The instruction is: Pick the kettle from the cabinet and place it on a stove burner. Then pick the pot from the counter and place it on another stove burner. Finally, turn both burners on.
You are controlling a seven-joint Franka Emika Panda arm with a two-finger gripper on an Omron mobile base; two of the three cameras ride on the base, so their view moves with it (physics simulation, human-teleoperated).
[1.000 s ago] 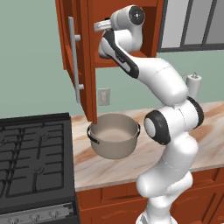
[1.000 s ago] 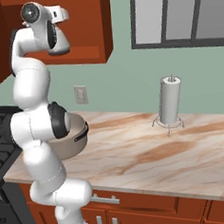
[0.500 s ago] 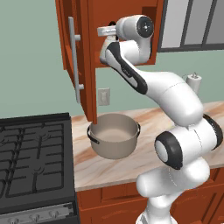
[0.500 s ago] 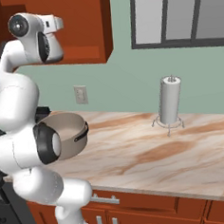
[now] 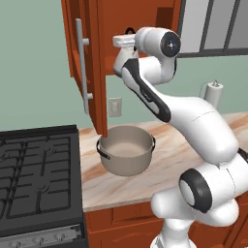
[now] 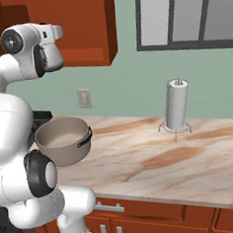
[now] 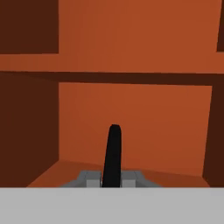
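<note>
Your arm reaches up and forward into the open cabinet (image 5: 97, 58), its door swung out toward you with the long silver bar handle (image 5: 80, 65) facing left. Looking along the hand, the gripper (image 7: 113, 177) sits low at the front of the cabinet's lower compartment, and its two grey fingertips (image 7: 89, 178) are drawn narrow on a thin black arched strip that rises upright between them. That strip looks like the handle of the kettle (image 7: 113, 157); the kettle's body is below the edge of the hand view, so you cannot see it, and you cannot confirm from the base views whether it hangs from the fingers. The handle's arch runs straight away from the hand, edge-on to you, so the fingers close across its thin side. A shelf (image 7: 131, 78) crosses above and the cabinet's side walls stand close on both sides. The way out is back toward you, then down and left: the stove burners (image 5: 34, 169) lie low on your left, past the grey pot (image 5: 127, 155) that waits on the marble counter (image 5: 193, 145) just beside the range.
</note>
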